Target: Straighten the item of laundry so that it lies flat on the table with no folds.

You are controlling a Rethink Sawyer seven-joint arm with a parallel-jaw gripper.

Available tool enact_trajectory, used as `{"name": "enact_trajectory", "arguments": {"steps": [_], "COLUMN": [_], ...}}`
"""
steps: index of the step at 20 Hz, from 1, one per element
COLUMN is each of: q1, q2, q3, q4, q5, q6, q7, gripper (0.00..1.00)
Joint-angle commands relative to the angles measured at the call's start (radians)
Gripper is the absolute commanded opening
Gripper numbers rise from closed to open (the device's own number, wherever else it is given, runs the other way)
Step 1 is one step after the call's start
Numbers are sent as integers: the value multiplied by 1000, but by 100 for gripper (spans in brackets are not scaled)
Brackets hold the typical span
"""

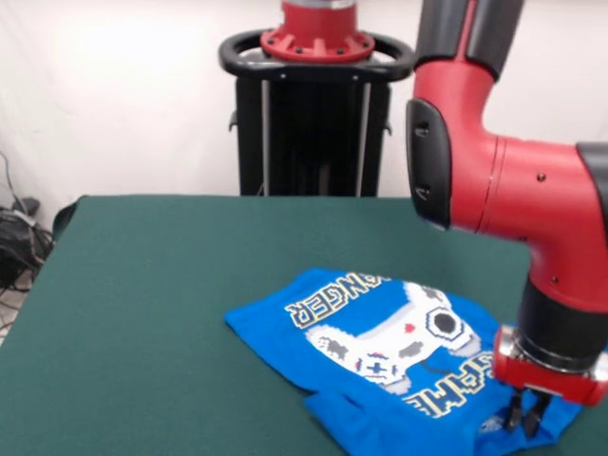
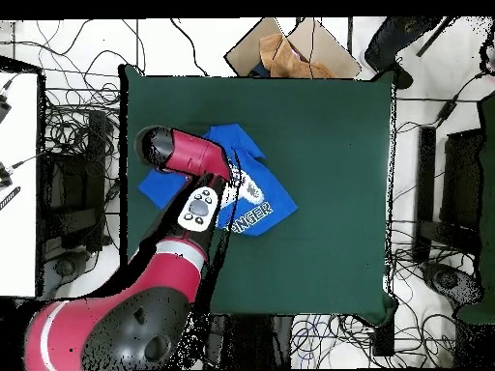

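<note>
Smoothing blue T-shirt (image 1: 380,332) lying rumpled on green bench (image 1: 142,313), at approx 5 o'clock of bench centre in front view, lower hem doubled over: best to pinch only top layer at edge, then drag outward low & slow so fold opens w/o bunching rest. Fingers (image 1: 525,414) down at shirt's 4 o'clock corner, tips close together w/ slight gap, touching or just above cloth; can't tell if clenched on fabric.

Hidden in the overhead view under the red arm (image 2: 184,155): the gripper and the middle of the blue T-shirt (image 2: 253,198); cut off at the front view's bottom edge: the shirt's near hem.
</note>
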Motion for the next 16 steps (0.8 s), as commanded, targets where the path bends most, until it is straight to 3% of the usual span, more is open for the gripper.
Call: {"name": "enact_trajectory", "arguments": {"steps": [1, 5, 6, 16], "q1": [9, 7, -2, -17], "q2": [45, -37, -49, -208], "q3": [2, -36, -29, -72], "q4": [-47, 82, 99, 230], "q5": [39, 11, 0, -62], "q6": [43, 67, 63, 215], "q7": [371, 387, 377, 306], "gripper": [0, 0, 100, 100]}}
